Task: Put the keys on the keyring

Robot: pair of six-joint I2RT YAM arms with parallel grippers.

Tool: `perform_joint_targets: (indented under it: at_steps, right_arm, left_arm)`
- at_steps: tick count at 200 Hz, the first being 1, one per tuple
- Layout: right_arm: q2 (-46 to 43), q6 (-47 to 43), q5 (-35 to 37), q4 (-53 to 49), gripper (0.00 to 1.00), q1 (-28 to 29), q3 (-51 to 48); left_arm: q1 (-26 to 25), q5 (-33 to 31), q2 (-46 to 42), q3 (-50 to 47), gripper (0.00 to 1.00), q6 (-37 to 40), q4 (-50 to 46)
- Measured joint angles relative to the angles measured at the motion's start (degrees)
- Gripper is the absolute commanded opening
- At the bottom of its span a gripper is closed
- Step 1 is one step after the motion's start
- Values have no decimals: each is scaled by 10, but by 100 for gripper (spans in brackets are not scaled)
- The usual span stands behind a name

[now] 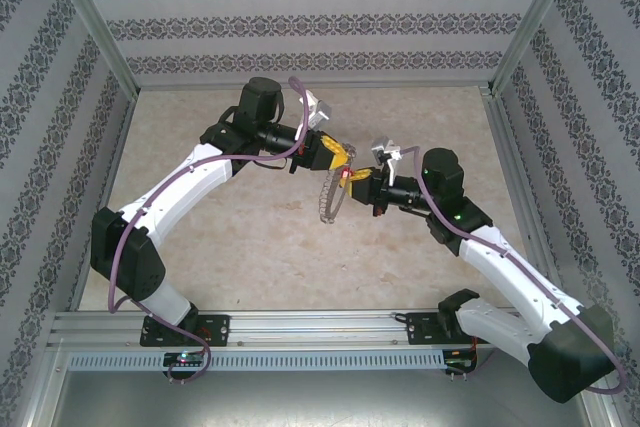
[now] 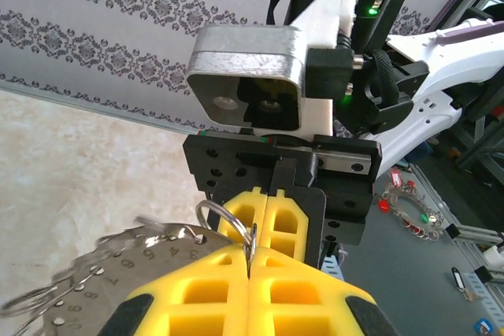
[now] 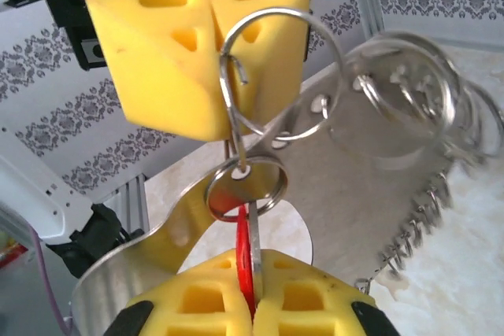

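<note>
A beige, marbled tabletop (image 1: 250, 247) is closed in on three sides by wallpapered panels (image 1: 300, 22) with dark floral bands, set in aluminium posts (image 1: 95, 17). A slotted aluminium rail (image 1: 320, 327) runs along the near edge and carries both arm bases. Wide stretches of open surface lie to the left, to the right and toward the far wall, well apart from the panels.

The arms meet above the middle. The left gripper (image 1: 343, 157) has its yellow jaws closed on one small wire ring of the keyring (image 1: 327, 205), a large thin grey metal loop fringed with small split rings, which hangs below toward the tabletop. Whether its low end touches the surface I cannot tell.

The right gripper (image 1: 352, 179) faces it, just beside, jaws clamped on the key (image 3: 242, 230), tiny and silver, and the red tag beside it. The key's own small ring overlaps the held wire ring. Whether it is threaded on I cannot tell.
</note>
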Motion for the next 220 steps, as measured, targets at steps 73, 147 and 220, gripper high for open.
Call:
perform_joint_targets:
  at_steps: [73, 147, 220]
  right_arm:
    - [39, -4, 17, -14, 0, 42, 35]
    - [44, -28, 64, -68, 32, 45, 54]
    - [-66, -15, 62, -104, 37, 9, 44]
  left_arm:
    - [0, 2, 0, 0, 0, -8, 5]
    - [2, -7, -1, -1, 0, -11, 7]
    - [2, -4, -2, -7, 0, -13, 25]
